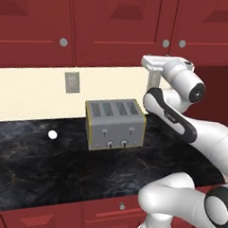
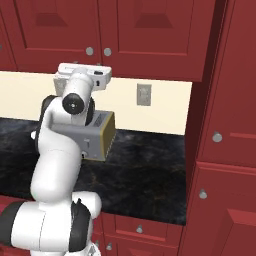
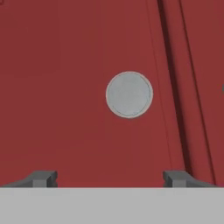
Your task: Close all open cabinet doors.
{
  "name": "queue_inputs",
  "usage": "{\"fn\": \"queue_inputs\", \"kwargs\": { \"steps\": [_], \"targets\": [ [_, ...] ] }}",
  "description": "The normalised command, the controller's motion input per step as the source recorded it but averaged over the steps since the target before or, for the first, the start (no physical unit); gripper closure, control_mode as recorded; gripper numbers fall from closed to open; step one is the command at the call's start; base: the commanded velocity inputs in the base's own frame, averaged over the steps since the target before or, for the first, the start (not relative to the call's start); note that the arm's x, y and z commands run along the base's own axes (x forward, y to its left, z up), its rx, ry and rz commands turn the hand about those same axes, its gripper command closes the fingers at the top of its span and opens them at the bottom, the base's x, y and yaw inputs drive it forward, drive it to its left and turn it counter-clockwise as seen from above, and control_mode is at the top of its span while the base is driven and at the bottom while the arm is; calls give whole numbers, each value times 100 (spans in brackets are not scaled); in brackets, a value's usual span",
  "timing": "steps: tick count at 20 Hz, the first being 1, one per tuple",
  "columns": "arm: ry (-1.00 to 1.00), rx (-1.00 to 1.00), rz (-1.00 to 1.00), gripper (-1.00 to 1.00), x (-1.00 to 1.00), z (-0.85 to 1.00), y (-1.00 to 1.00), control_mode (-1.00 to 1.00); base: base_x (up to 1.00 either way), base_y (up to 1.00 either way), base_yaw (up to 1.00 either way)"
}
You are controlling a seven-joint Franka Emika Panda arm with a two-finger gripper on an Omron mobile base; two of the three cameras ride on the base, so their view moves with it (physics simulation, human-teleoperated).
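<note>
Hand view puts our gripper (image 3: 111, 177) spread wide, holding nothing, facing a red door (image 3: 65, 87). Its round knob (image 3: 129, 95) sits centred between the tips, just ahead. A dark seam runs right of the knob, marking the door's edge.

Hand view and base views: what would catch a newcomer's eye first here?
In the hand view, a round grey knob on a red cabinet door sits straight ahead, above the open gripper. From the base views, the white arm reaches up toward the wall cabinets over a grey toaster on the dark counter.
</note>
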Motion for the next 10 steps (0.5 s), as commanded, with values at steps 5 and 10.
{"fn": "queue_inputs", "kwargs": {
  "steps": [5,10],
  "targets": [
    [1,0,8,-100,41,0,0,-100,0,0,0],
    [0,0,5,-100,31,0,0,-100,0,0,0]
  ]
}}
